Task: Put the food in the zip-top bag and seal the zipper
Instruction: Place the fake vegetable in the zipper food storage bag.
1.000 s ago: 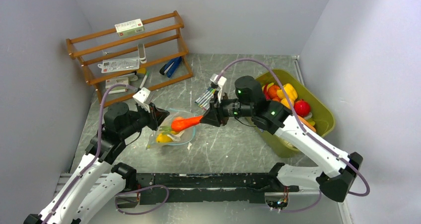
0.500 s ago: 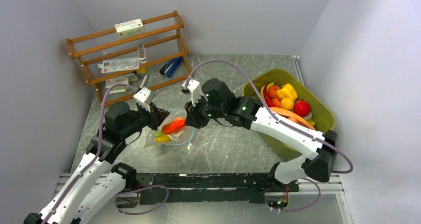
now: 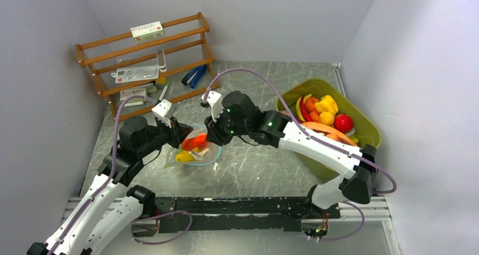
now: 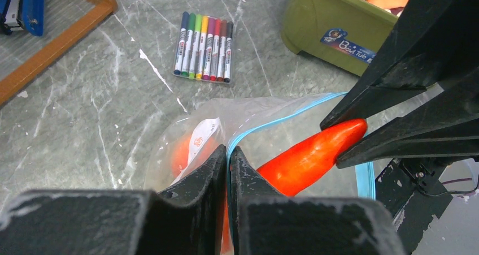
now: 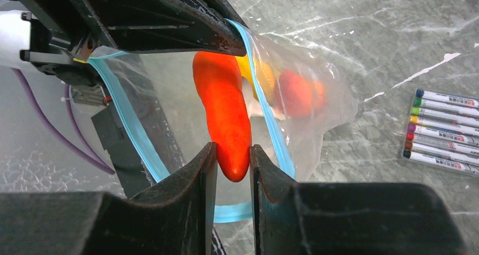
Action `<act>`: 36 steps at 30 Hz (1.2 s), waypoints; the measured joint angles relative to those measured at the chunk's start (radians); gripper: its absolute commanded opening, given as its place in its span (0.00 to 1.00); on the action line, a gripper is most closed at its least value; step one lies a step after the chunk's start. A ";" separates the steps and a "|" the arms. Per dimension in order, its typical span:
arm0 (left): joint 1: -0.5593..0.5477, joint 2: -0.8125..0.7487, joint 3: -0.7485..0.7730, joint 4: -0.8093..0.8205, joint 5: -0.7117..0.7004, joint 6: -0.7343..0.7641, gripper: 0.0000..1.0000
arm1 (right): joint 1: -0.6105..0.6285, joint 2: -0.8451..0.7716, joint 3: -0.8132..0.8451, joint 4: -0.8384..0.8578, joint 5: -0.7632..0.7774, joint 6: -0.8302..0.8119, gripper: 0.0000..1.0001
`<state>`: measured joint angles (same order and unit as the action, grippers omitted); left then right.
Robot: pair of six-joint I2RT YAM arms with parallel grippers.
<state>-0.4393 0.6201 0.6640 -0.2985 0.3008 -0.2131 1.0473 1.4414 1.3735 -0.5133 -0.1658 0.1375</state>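
The clear zip-top bag (image 3: 199, 158) lies left of centre with its mouth held up. My left gripper (image 4: 227, 153) is shut on the teal zipper (image 4: 282, 119) strip at the near lip. My right gripper (image 5: 233, 153) is shut on the narrow end of a long orange-red toy vegetable (image 5: 226, 108). The vegetable's other end reaches through the open mouth into the bag. A yellow piece (image 5: 265, 77) and a red piece (image 5: 295, 92) of food lie inside. In the top view the two grippers (image 3: 179, 135) (image 3: 208, 139) face each other over the bag.
An olive-green tub (image 3: 370, 132) with more toy food (image 3: 325, 111) stands at the right. A row of marker pens (image 4: 203, 46) lies on the table beyond the bag. A wooden rack (image 3: 147, 57) with small items stands at the back left.
My right arm has swung left with the orange-red vegetable, carrying it further into the bag's mouth. The left gripper has kept its hold on the zipper edge.
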 measured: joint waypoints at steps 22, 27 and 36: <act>0.000 0.002 0.000 0.000 0.000 0.000 0.07 | 0.001 0.036 -0.038 0.068 0.000 0.018 0.56; 0.000 0.009 0.000 0.000 0.000 0.000 0.07 | 0.001 -0.001 -0.062 0.080 0.006 0.037 0.59; 0.000 0.020 0.000 0.000 0.000 0.000 0.07 | 0.001 -0.132 -0.074 0.105 0.046 0.106 0.66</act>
<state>-0.4393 0.6403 0.6640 -0.2985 0.3008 -0.2134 1.0485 1.3090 1.2991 -0.4084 -0.1196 0.2436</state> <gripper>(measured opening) 0.071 0.653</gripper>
